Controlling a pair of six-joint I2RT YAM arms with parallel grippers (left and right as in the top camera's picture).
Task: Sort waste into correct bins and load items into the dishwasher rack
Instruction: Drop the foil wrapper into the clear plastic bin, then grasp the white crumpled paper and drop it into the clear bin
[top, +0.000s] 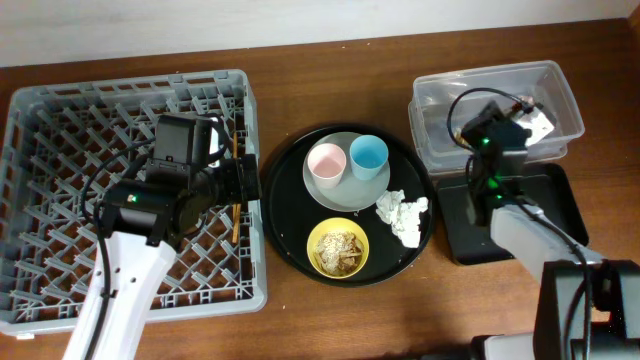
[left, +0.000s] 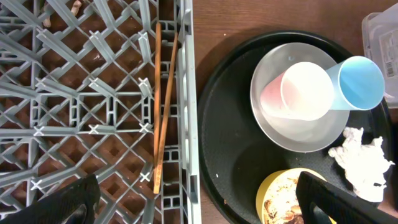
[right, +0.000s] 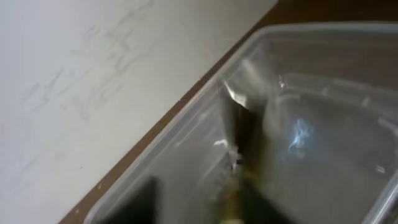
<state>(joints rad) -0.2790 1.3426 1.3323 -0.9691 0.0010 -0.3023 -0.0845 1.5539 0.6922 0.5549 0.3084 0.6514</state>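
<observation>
The thin wooden chopsticks (left: 158, 112) lie in the grey dishwasher rack (top: 60, 100) along its right edge. My left gripper (left: 199, 202) is open and empty above that edge. The pale grey plate (top: 350, 195) carries the pink cup (top: 326, 162) and the blue cup (top: 368, 155). The yellow bowl (top: 315, 250) holds food scraps (top: 338, 250), and white tissue (top: 402, 215) lies beside it. My right gripper (right: 205, 208) is over the clear tub (top: 560, 85). The gold-brown wrapper (right: 239, 118) sticks out from its jaws, though this view is blurred.
The plate, bowl and tissue all rest on a big round black tray (top: 290, 220) between the rack and the bins. The flat black rectangular tray (top: 560, 200) lies in front of the clear tub, under my right arm. A pale wall runs behind the table.
</observation>
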